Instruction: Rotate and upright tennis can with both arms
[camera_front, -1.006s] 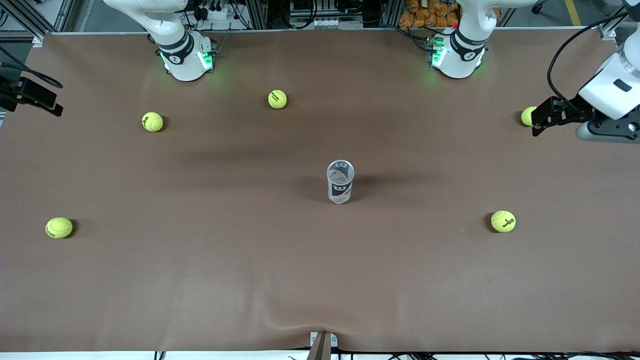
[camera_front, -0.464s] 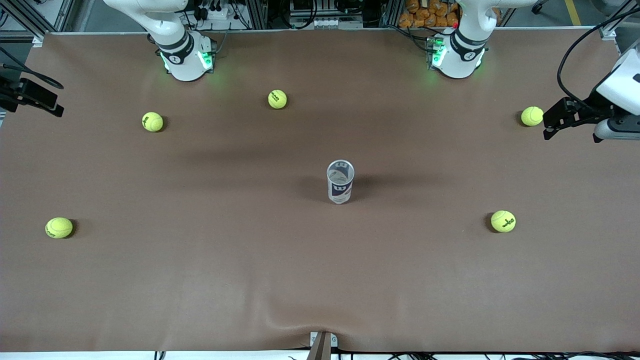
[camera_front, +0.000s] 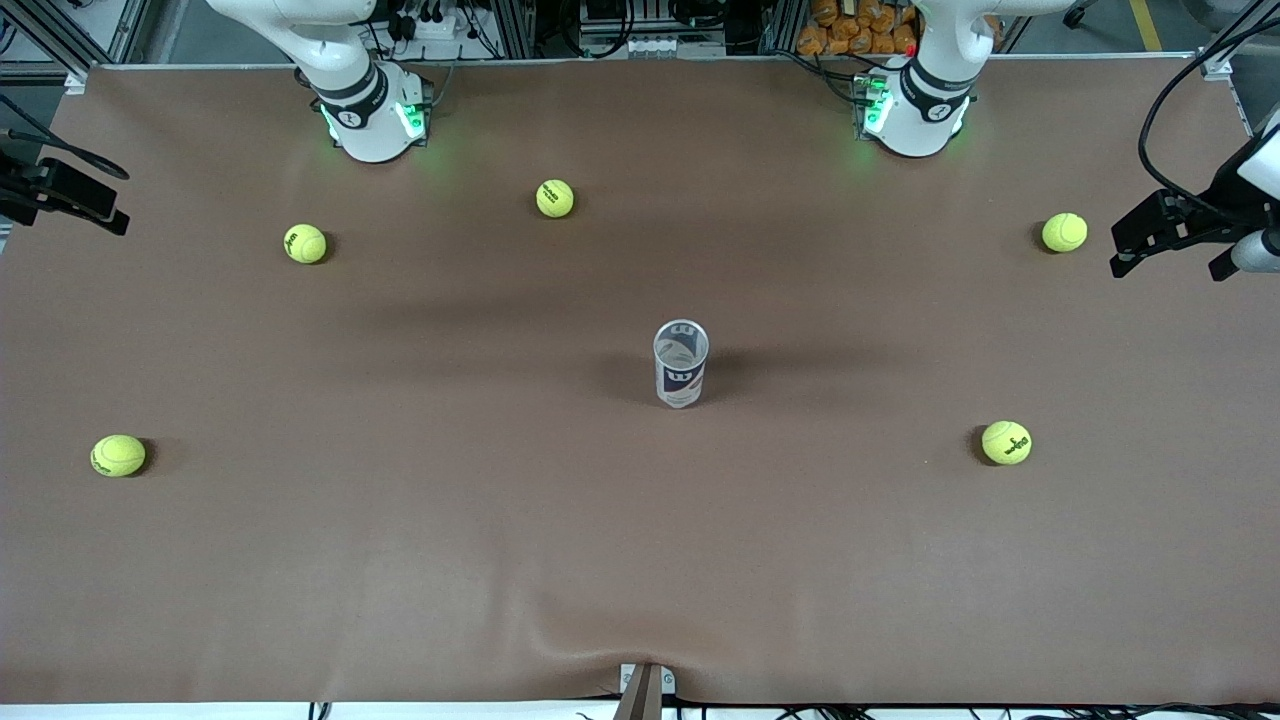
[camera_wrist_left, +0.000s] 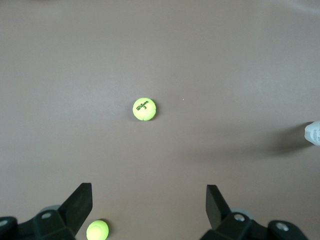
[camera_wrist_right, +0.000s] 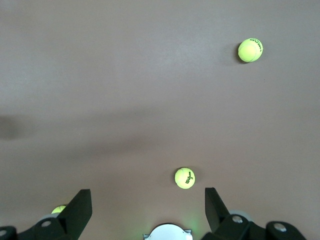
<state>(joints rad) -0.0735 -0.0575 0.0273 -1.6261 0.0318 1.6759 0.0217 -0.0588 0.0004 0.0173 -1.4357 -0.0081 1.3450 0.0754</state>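
The tennis can (camera_front: 681, 362) stands upright at the middle of the brown table, open silvery rim up, empty, with a white, navy and red label. A sliver of it shows at the edge of the left wrist view (camera_wrist_left: 313, 134). My left gripper (camera_front: 1122, 245) hangs open and empty over the left arm's end of the table, well away from the can; its jaws stand wide apart in the left wrist view (camera_wrist_left: 148, 200). My right gripper (camera_front: 105, 210) is over the right arm's end of the table, open and empty (camera_wrist_right: 148, 200).
Several yellow-green tennis balls lie scattered: one (camera_front: 1064, 232) beside the left gripper, one (camera_front: 1006, 442) nearer the camera, one (camera_front: 555, 198) between the arm bases, and two (camera_front: 305, 243) (camera_front: 118, 455) toward the right arm's end. The table cover bulges at the front edge (camera_front: 560, 640).
My left gripper has drawn back toward the left arm's end of the table, uncovering the ball there. The can and the balls have not moved.
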